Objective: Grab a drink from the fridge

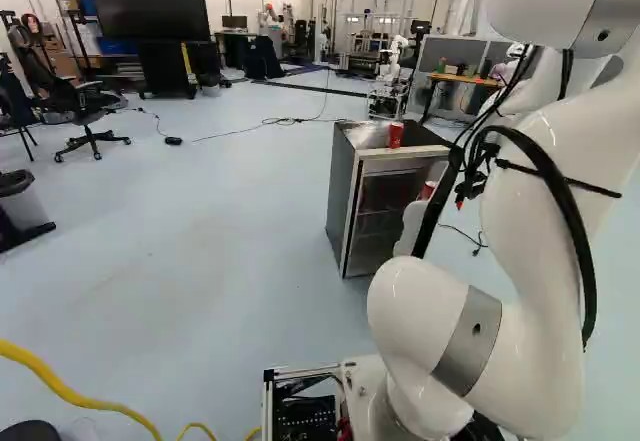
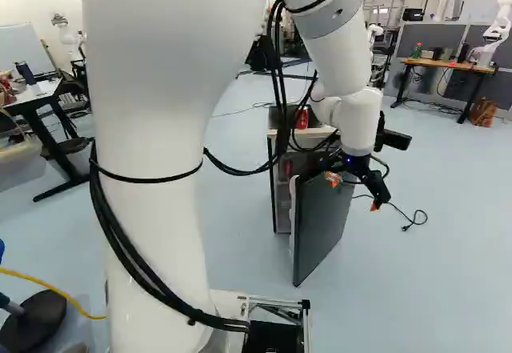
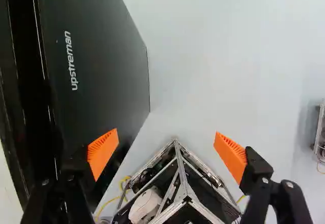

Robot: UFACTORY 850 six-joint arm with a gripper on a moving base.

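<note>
Your arm [image 2: 356, 121] reaches forward and bends down by the open door [image 2: 320, 217] of the fridge [image 1: 343, 201], with the fingers [image 2: 381, 193] spread wide and aimed toward the floor (you can't tell whether one touches the door). A red drink [image 2: 302, 119] stands on top of the fridge.

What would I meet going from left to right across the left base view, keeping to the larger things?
Office chair → large dark screen → fridge with a red container on top → white arm.
</note>
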